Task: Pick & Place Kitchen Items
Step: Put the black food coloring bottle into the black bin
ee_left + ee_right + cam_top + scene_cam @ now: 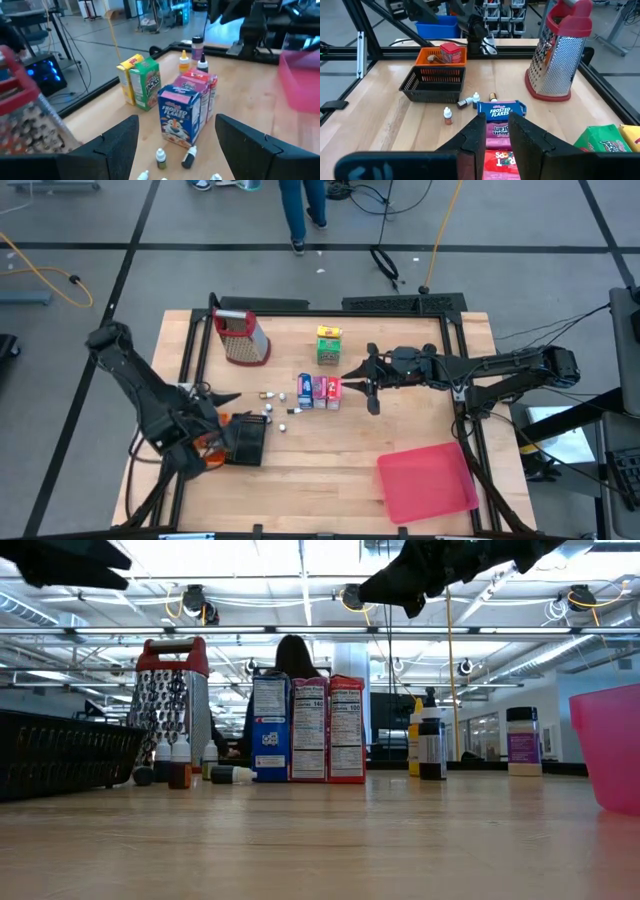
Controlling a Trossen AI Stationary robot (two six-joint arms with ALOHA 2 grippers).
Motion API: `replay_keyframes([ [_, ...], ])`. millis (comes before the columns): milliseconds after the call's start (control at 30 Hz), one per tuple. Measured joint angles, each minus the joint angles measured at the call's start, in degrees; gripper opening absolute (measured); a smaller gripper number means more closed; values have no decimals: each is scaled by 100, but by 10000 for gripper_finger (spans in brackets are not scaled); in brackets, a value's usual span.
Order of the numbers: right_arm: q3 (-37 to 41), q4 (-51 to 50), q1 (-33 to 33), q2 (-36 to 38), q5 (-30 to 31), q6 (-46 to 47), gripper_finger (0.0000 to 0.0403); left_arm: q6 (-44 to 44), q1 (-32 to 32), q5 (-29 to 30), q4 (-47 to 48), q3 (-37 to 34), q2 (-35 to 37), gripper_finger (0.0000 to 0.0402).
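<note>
Most kitchen items remained on the counter (330,470): three cartons (319,391) stood mid-counter, little bottles (277,417) nearby. The right gripper (352,385), narrow, hovered over the cartons; the left gripper (225,408) was wide, empty.

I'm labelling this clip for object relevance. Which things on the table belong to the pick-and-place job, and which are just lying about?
Job items:
blue carton
pink carton
red carton
green-yellow cartons
little bottles
black basket
pink bin

Lying about:
grater
</note>
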State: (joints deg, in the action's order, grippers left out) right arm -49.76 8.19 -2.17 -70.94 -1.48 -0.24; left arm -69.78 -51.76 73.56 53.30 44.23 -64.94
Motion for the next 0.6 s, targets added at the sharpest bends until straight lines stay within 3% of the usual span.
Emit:
replay_keyframes([
  [167, 0, -105, 5, 0, -4, 104, 75, 2289, 784, -781, -1599, 0, 28, 266],
  [367, 0, -475, 12, 0, 137, 167, 75, 3912, 1724, -1606, -2765, 0, 24, 266],
  [433, 0, -690, 54, 0, 440, 187, 75, 4341, 1986, -1877, -3109, 0, 24, 266],
  [600, -2, -1598, 121, 65, 1947, 646, 68, 5106, 2543, -2559, -3764, 0, -26, 266],
])
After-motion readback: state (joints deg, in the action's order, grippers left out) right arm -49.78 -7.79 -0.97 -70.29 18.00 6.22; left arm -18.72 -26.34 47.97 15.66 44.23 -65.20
